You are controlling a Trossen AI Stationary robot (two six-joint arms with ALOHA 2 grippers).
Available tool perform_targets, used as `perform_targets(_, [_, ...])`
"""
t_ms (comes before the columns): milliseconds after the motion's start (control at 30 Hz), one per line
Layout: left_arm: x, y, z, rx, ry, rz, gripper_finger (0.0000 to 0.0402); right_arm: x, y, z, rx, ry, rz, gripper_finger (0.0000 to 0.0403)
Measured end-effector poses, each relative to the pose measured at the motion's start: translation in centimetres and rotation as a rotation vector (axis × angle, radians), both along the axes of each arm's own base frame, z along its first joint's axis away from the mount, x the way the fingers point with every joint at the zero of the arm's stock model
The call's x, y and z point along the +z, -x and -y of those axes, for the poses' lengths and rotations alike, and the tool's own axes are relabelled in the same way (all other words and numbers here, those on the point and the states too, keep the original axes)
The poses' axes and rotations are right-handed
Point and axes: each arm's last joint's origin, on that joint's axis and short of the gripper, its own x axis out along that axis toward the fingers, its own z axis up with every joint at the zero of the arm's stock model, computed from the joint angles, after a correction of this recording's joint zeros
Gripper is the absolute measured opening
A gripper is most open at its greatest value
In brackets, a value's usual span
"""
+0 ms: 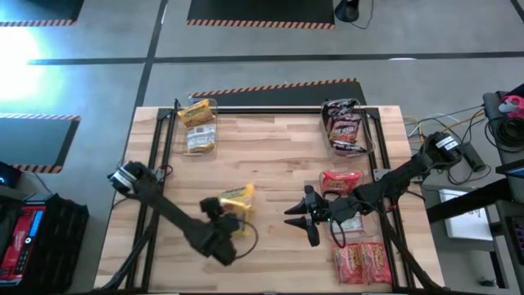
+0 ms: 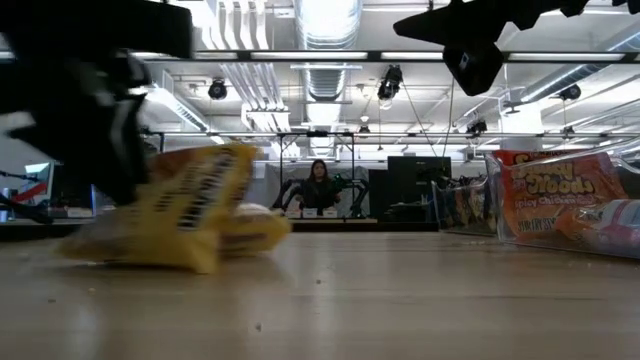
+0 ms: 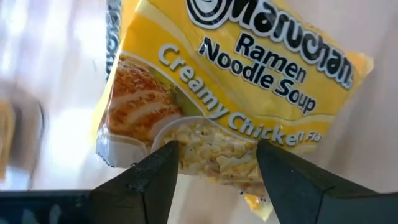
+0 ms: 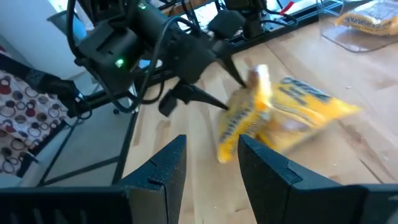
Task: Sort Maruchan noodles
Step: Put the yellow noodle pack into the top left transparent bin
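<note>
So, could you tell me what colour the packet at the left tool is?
Yellow packet, clearest in the left wrist view.

Pretty clearly a robotics lab or industrial test space, not a home. Well beyond the left end effector [image 1: 232, 220] and the wooden bench [image 1: 278, 156], the grey concrete floor [image 1: 246, 33] carries dark mats with orange-black hazard stripes [image 1: 262, 22]. Looking level past the end effector, there's exposed ceiling ductwork [image 2: 330, 20], strip lights and hanging cameras [image 2: 389, 85], plus a person [image 2: 318, 186] seated at another rig far behind. Loose cables and electronics [image 1: 503, 115] sit off beside the right end effector [image 1: 304, 217].
</note>
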Motion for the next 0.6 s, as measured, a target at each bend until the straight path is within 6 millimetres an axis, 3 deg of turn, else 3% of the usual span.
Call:
perform_targets(267, [-0.1, -4.6, -3.6, -0.098, 0.010, 0.103, 0.0204, -0.4, -0.5, 0.5, -0.038, -0.050, -0.016, 0.0132])
perform_targets(600, [-0.9, -6.7, -6.4, -0.158, 0.043, 0.167, 0.0204, -4.5, -2.3, 1.4, -0.138, -0.153, -0.161, 0.0155])
